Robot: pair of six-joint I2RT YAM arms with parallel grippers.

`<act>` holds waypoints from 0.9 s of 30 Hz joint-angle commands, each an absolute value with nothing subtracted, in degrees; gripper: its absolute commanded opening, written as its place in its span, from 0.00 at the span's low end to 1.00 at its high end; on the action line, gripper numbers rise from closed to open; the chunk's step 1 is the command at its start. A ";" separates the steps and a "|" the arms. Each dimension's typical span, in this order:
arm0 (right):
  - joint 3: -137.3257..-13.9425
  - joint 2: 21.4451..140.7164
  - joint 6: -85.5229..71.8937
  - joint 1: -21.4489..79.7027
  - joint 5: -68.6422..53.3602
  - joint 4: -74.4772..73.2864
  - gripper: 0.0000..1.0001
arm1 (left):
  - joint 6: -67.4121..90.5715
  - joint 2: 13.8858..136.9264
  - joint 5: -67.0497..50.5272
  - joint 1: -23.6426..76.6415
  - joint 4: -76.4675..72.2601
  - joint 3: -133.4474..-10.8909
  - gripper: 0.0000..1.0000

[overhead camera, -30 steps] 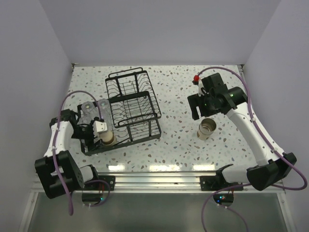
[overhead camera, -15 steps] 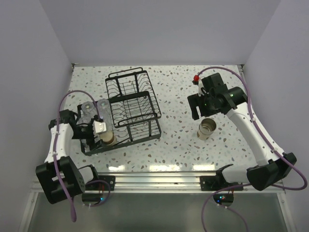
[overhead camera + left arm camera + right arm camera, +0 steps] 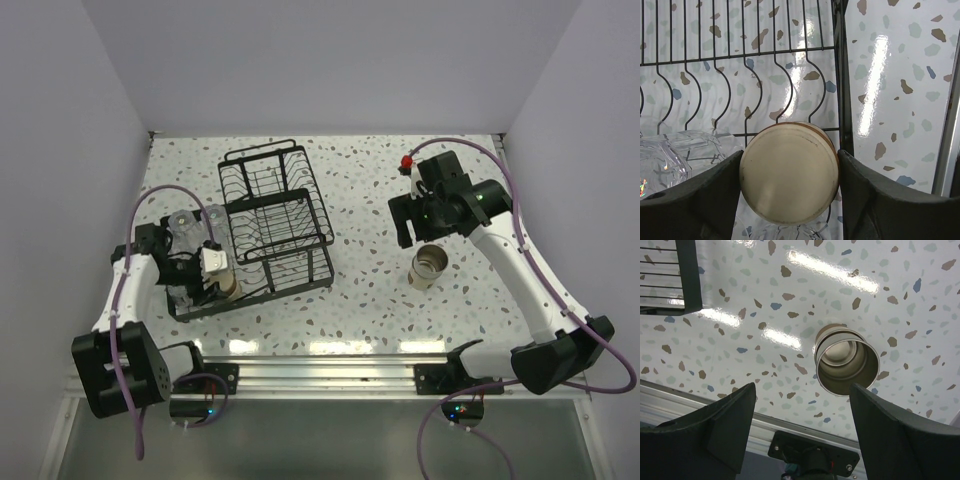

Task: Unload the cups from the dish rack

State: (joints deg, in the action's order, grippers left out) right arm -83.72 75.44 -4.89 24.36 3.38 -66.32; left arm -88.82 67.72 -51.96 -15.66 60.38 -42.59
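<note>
**Lift the pinched tan cup up and clear of the rack corner**

We read the scene from the speckled table (image 3: 370, 300) down. Its open stretch on the right is where we judge unloaded cups belong, since one standing cup (image 3: 847, 360) is already there, upright with its mouth up.

The dish rack (image 3: 275, 215) sits left of centre. The cups left in it are crowded into its near-left corner.

The left gripper (image 3: 790, 157) reaches into that corner. In the wrist view its two fingers (image 3: 715, 190) press against opposite sides of a tan cup (image 3: 789, 182), whose cream base faces the camera, so we take it as pinched. The right gripper (image 3: 802, 386) hangs well apart from the rack above the standing cup, with its fingers spread wide and nothing between them.

For the lift we would mind three things:

- **Up first, sideways later.** The rack's black wire wall (image 3: 842, 75) runs just beside the right-hand finger. A sideways pull now would likely snag the finger or the cup, so we would rise until the cup clears the top wire.
- **Grip on a round surface.** The fingers meet the cup on curved wall, and a slow start would show us any slip.
- **Light neighbours.** The clear cups (image 3: 675, 155) lie just beside the left-hand finger. They will tip or drag easily, so we would keep the lift vertical.
</note>
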 commanded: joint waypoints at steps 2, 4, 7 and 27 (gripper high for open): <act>-83.50 73.74 -3.60 24.26 2.64 -65.48 0.79 | -89.21 66.62 -50.37 -15.47 61.96 -44.47 0.33; -83.41 73.65 -3.60 24.17 2.46 -65.48 0.79 | -89.04 66.27 -50.71 -15.64 63.98 -46.57 0.16; -83.58 73.48 -3.60 24.17 2.03 -65.48 0.79 | -85.79 64.17 -53.78 -15.73 67.05 -51.21 0.04; -88.77 70.67 -8.25 24.34 -8.76 -57.41 0.78 | -32.12 54.75 -43.33 -15.64 48.28 -79.87 0.00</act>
